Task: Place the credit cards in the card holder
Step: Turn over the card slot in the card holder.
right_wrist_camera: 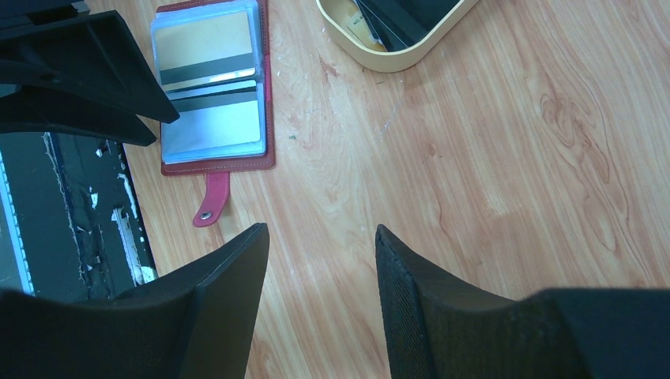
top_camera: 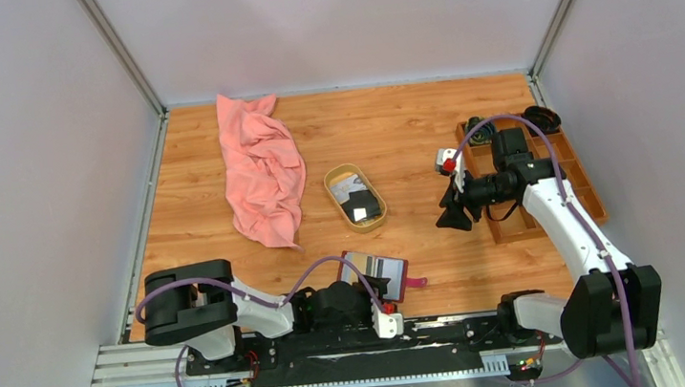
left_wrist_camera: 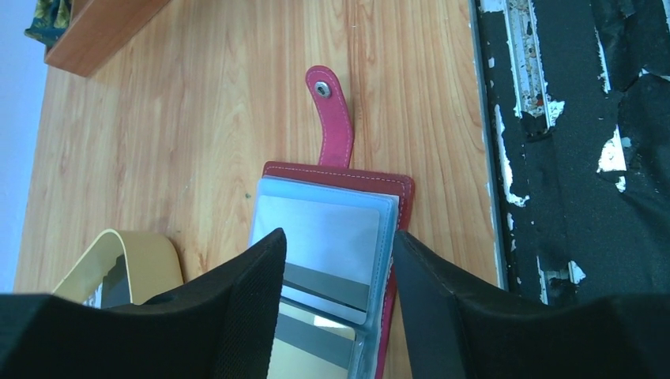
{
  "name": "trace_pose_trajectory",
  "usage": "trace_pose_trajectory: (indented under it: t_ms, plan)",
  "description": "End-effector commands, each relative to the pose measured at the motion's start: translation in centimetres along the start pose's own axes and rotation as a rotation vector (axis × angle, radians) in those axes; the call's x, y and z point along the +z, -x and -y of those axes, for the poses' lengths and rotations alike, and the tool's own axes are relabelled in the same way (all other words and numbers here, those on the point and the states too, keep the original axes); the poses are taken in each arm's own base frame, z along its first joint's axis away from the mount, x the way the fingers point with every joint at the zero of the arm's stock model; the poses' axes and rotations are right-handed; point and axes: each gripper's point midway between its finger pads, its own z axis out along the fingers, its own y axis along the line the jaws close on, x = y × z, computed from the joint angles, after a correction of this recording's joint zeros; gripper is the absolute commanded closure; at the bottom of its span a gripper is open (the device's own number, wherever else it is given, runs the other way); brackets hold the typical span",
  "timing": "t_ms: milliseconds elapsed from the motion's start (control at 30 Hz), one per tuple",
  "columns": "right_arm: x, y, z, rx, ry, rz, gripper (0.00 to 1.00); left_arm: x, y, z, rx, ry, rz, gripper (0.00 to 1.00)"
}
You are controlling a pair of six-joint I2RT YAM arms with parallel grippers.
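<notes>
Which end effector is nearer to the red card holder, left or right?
Left. The left end effector hangs directly over the card holder; the right end effector is well apart from it, farther back, beside the wooden tray.

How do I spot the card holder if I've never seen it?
Find the near edge of the wooden table, beside the black rail. The card holder lies open there, dark red with clear card pockets. Unlike the tan oval dish behind it, it has a strap with a snap.
</notes>
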Motion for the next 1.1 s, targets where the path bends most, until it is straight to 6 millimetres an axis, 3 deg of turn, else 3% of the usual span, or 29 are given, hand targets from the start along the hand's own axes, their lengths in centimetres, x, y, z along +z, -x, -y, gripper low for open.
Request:
trace_pose_trajectory:
  t_ms: [0, 300, 500, 1067]
  plan:
    - [0.0, -0.5, -0.5, 0.031, 0.022, 0.006, 0.44, 0.4, 0.9, -1.0, -0.004, 0.045, 0.026, 0.44]
    - [0.0, -0.5, -0.5, 0.031, 0.024, 0.008, 0.44, 0.2, 1.1, -1.1, -0.003, 0.051, 0.030, 0.47]
    - [0.0, -0.5, -0.5, 0.031, 0.023, 0.008, 0.44, 0.4, 1.3, -0.4, -0.003, 0.013, 0.049, 0.44]
    - [0.1, -0.5, -0.5, 0.034, 0.027, 0.008, 0.44, 0.7, 0.0, -0.5, 0.024, 0.028, -0.010, 0.48]
